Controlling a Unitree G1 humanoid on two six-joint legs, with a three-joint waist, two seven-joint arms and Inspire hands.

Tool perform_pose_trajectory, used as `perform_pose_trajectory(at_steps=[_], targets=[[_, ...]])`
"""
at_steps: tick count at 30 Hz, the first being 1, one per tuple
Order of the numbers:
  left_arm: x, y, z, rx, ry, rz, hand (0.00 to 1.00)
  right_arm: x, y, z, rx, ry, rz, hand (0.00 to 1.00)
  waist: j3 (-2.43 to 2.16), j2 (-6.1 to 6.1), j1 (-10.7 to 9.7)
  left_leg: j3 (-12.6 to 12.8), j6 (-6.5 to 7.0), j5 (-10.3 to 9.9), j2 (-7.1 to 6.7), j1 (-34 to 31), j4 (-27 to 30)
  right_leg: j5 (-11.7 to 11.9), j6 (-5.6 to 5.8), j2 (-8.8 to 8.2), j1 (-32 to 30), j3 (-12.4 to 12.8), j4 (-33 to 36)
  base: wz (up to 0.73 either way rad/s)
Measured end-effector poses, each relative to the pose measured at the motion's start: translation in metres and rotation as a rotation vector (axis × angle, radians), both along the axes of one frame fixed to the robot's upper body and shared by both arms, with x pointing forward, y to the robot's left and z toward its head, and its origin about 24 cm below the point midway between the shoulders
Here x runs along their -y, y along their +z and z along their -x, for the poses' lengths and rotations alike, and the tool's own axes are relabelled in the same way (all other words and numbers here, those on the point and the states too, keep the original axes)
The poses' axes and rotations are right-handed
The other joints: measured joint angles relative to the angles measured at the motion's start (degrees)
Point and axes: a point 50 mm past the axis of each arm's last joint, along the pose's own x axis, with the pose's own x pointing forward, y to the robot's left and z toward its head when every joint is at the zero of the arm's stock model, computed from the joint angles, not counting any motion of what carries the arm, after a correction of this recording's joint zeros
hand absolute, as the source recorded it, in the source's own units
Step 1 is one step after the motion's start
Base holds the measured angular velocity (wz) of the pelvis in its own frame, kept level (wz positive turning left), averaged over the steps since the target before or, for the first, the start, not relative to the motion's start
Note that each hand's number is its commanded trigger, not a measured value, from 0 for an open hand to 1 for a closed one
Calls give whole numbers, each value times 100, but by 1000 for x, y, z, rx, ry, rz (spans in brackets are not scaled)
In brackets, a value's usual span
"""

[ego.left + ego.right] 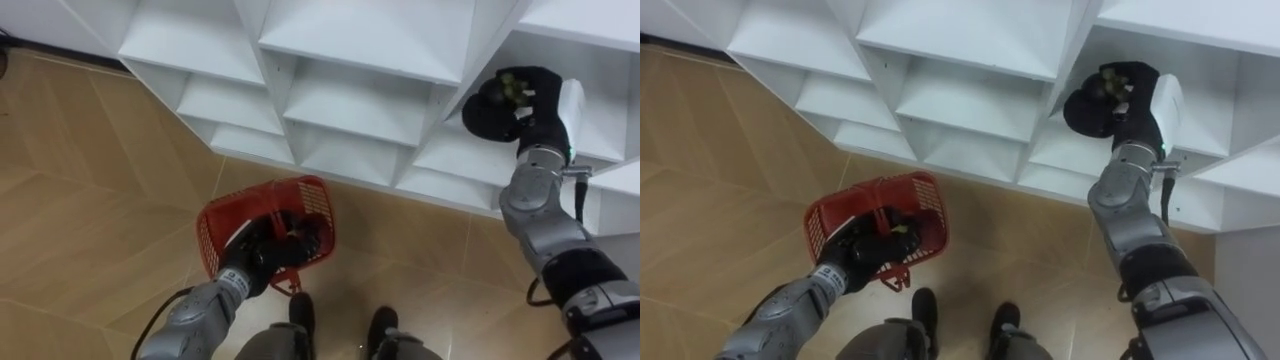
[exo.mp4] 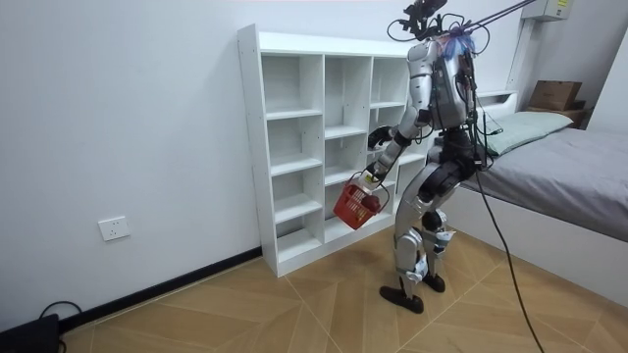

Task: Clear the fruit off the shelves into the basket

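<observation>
My right hand [image 1: 512,100] is raised in front of a white closet [image 1: 350,60] compartment on the right, its fingers curled round a small greenish-yellow fruit [image 1: 512,84]. The same hand [image 1: 1108,98] and fruit [image 1: 1110,82] appear in the right eye view. My left hand [image 1: 268,246] is low, shut on the handle of a red mesh basket [image 1: 222,224] that hangs above the wooden floor. Something dark with a yellow spot lies inside the basket [image 1: 830,222]. In the room view I stand facing the closet [image 2: 294,147], with the basket [image 2: 355,204] held at thigh height.
The closet's open white compartments [image 1: 340,100] nearest me look bare. A bed [image 2: 569,167] stands close behind me at the room view's right. Herringbone wood floor [image 1: 90,200] lies open to my left.
</observation>
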Motion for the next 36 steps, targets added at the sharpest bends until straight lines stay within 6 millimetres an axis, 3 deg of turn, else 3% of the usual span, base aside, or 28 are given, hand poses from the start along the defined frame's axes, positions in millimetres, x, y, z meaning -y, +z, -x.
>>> perform_pose_trajectory(at_steps=[20,31,34,36], targets=[[1,5,-7,23,-7,-6,100,-9,5,-4,4,80,7,100,-8,110,14,46,-2,0,23,10,12,0,-21,16,-41,49,78,-1],[1,4,-5,34,-25,-36,100,-21,1,6,14,165,-29,100,-13,111,-114,43,-31,-7,33,197,-42,4,-23,65,143,99,-25,-2],[2,7,-6,54,-24,-29,100,-27,-2,11,22,187,-51,100,-42,139,-163,40,-35,-10,65,201,-43,39,-36,91,185,59,-119,0],[4,7,-6,55,-25,-24,100,-29,-6,17,22,197,-65,100,-89,176,-173,40,-36,-11,77,208,-40,51,-38,104,207,52,-116,0]])
